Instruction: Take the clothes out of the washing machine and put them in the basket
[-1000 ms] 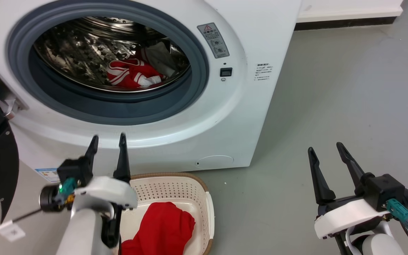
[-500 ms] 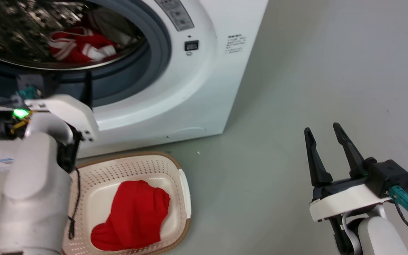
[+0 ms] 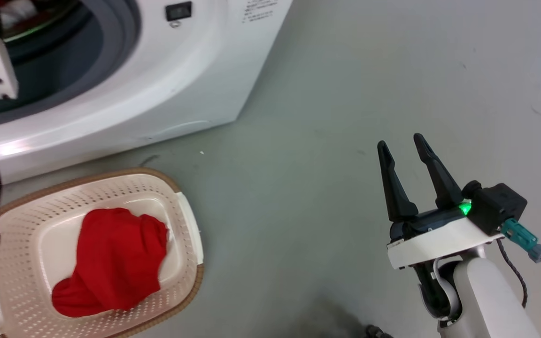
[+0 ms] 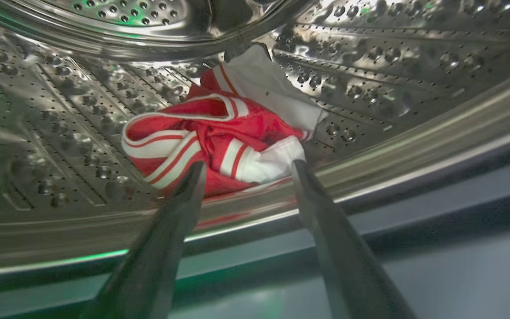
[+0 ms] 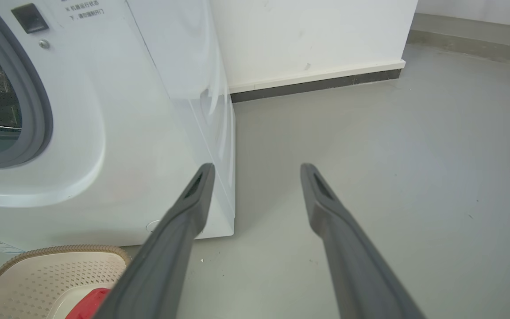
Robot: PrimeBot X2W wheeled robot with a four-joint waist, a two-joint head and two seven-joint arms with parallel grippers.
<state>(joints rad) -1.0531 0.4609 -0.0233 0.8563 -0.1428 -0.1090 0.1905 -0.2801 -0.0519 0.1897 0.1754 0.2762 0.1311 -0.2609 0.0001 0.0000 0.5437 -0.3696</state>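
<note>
- The left gripper (image 4: 248, 165) is inside the washer's porthole, its fingers spread wide and holding nothing.
- Its tips hang just short of the striped garment (image 4: 210, 137), over the drum's front lip. I cannot tell whether they touch the cloth.
- The striped garment, red with white bands, lies bunched on the floor of the drum (image 4: 370, 79), near the front edge.
- The red garment (image 3: 111, 260) lies crumpled in the basket (image 3: 125, 190), covering much of its bottom.
- The basket sits on the floor (image 3: 345, 94) just in front of the washer (image 3: 195, 70), below the porthole.
- The right gripper (image 3: 400, 140) hangs over bare floor, well apart from basket and washer. Its fingers are parted and empty, and a green light shows at its wrist.
- In the right wrist view the right gripper's fingers (image 5: 184, 212) point past the washer's front corner, with the basket rim at the lower left.
</note>
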